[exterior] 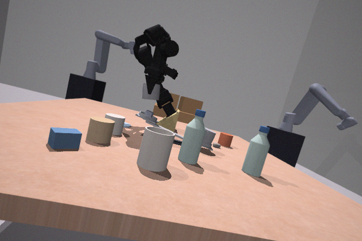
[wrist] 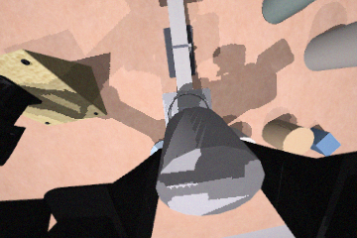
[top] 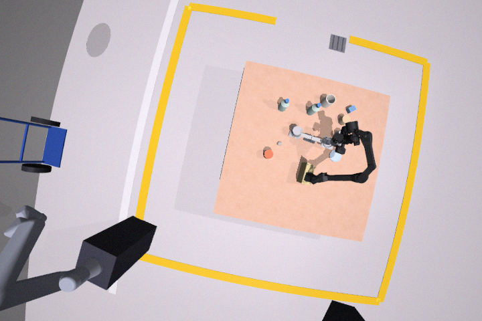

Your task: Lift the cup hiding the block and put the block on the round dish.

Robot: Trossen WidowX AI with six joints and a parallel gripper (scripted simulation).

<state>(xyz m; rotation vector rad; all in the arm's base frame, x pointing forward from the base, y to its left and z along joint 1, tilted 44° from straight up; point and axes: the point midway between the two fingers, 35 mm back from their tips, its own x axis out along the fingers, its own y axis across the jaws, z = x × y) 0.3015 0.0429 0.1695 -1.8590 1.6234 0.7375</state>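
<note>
My gripper (top: 338,142) (exterior: 151,88) (wrist: 197,147) is shut on a grey cup (exterior: 152,93) (wrist: 208,174) and holds it in the air above the near end of the balance (top: 311,138) (wrist: 178,30). A small grey block (exterior: 149,113) (wrist: 188,97) sits uncovered on that end pad. The other cup (top: 296,131) (exterior: 208,137) stands on the far end, partly hidden by a bottle in the exterior view. The pale blue round dish (top: 335,156) (exterior: 127,124) (wrist: 158,145) lies on the table beside the near end; in the wrist view its rim shows to the left of the held cup.
A blue box (top: 351,109) (exterior: 64,138), a tan cylinder (exterior: 100,130) (wrist: 286,136), a white cylinder (exterior: 115,123), an open grey cylinder (top: 329,100) (exterior: 155,147), two bottles (exterior: 192,137) (exterior: 256,151), an orange cylinder (top: 268,153) (exterior: 225,139) and the arm's wooden base (top: 305,172) (wrist: 53,89) stand around.
</note>
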